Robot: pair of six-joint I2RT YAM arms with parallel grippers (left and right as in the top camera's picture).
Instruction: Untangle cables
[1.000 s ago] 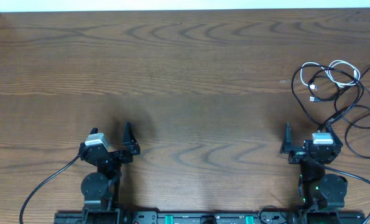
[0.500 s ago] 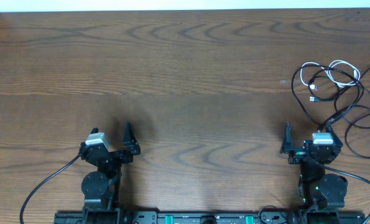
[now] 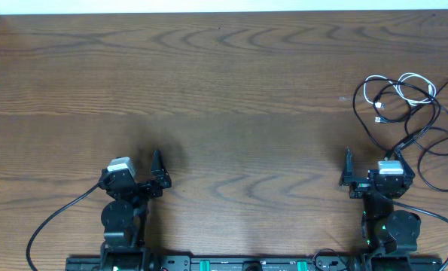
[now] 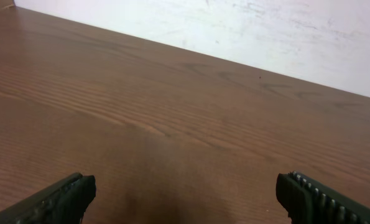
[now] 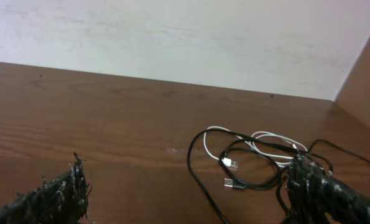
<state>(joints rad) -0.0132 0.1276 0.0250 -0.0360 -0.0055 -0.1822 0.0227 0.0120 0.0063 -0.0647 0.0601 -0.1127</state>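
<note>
Well, the left claw (image 4: 185,186) and the right claw (image 5: 186,180) both have their fingers spread apart, gripping nothing. The cables (image 3: 408,98), black looped with one white, lie tangled by the table's (image 3: 231,90) right edge, just beyond the right claw.

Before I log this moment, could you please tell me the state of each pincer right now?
Left pincer: open, holding nothing.
Right pincer: open, holding nothing.
</note>
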